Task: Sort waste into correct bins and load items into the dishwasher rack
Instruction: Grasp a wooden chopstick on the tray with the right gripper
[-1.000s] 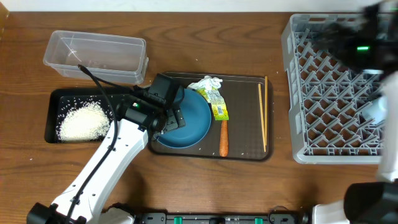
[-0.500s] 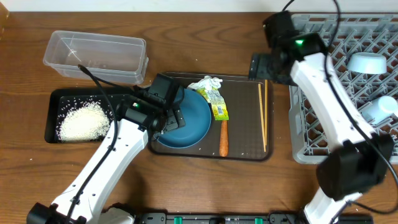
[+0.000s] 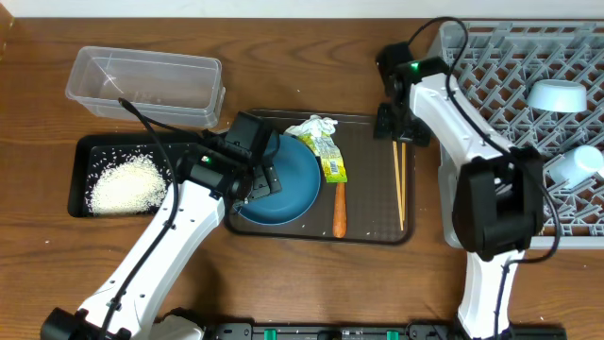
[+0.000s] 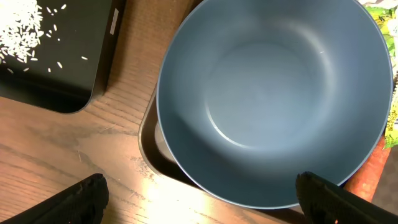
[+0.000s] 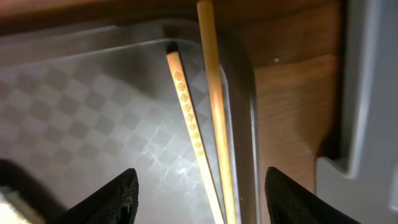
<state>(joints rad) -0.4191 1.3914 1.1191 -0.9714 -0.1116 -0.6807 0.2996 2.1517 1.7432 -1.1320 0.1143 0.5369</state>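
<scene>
Wooden chopsticks (image 5: 210,112) lay between the right gripper's (image 5: 202,193) black fingers. The fingers stood apart, touched neither stick and held nothing. One stick carried a printed row of small orange diamonds, with no letters. Both sticks ran out of the wrist view below the fingers. They rested at the edge of the brown serving tray (image 5: 93,124), with the grey dishwasher rack (image 5: 373,93) just to one side of that gripper.

The left gripper (image 4: 199,202) was spread wide and empty, its tips only dark blurs in the bottom corners of its view. The dark blue dish (image 4: 273,93) sat between and ahead of them. Past the dish, the snack wrapper (image 3: 330,161) and carrot (image 4: 373,171) were cut off in the wrist view, and the wrapper's print was too small to read. Off to the other side, the black tray (image 4: 62,81) held rice (image 4: 18,31), and a pale sticker on its rim was illegible.
</scene>
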